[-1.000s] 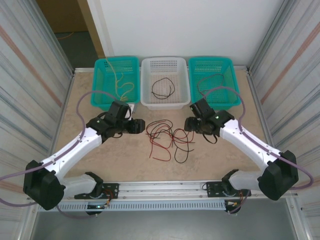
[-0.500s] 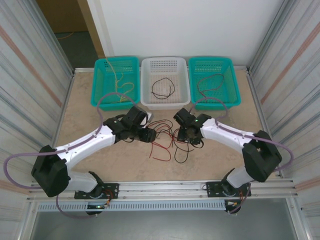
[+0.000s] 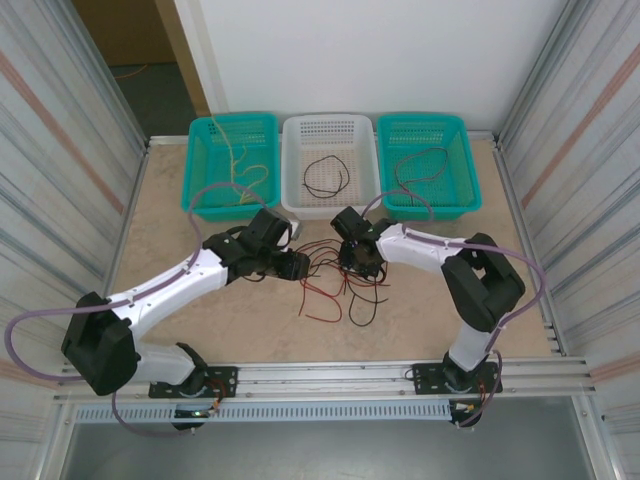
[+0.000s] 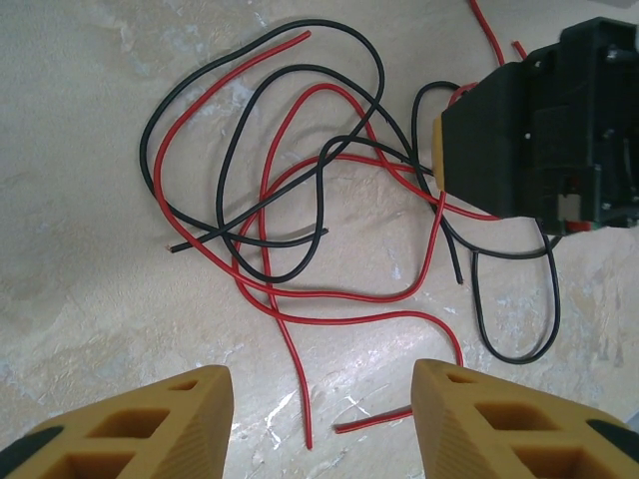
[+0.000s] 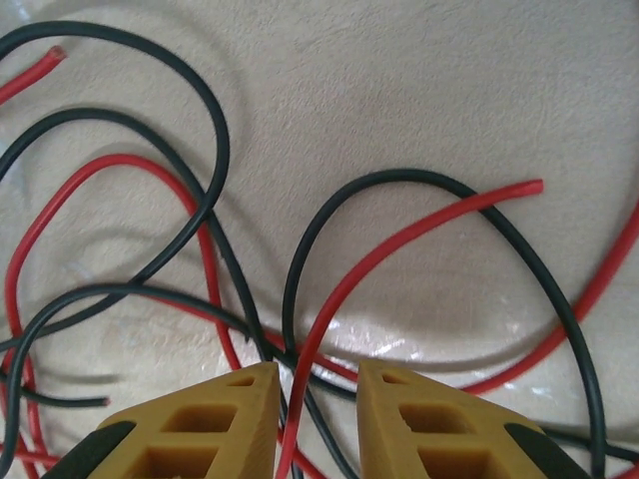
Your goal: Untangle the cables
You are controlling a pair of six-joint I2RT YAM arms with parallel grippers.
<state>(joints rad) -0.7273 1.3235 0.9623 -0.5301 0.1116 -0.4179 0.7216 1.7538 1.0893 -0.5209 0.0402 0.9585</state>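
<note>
Fingers point(image 4: 469, 419) of the left end effector point(image 4: 319, 399) stood wide apart with nothing between them, open above the worktop point(image 3: 410, 330). A loose red end lay on the surface just ahead of them. The right end effector point(image 5: 318, 374) had its fingers drawn near each other but not touching. The narrow gap was wider than the strands, so it was open and clamped nothing. A red strand and a black strand ran into that gap in the right wrist view. Seen from the left wrist, the right end effector point(image 4: 529, 130) sat low at the right side of the strands, some of which passed beneath it.

The cables point(image 4: 300, 210), red and black, lay in one loose knot of overlapping loops that crossed one another many times. From above, the cables point(image 3: 335, 280) lay mid-worktop, somewhat toward the near edge. The left end effector point(image 3: 298, 268) was just beside their left side. The right end effector point(image 3: 357, 262) was over their far right part. The two faced each other across the knot.

Three baskets stood side by side along the far edge. The left basket point(image 3: 192, 165), teal, held a pale yellow cable point(image 3: 240, 165). The white basket point(image 3: 290, 170) in the middle held a black cable point(image 3: 325, 180). The right basket point(image 3: 470, 170), teal, held a dark cable point(image 3: 412, 165).
</note>
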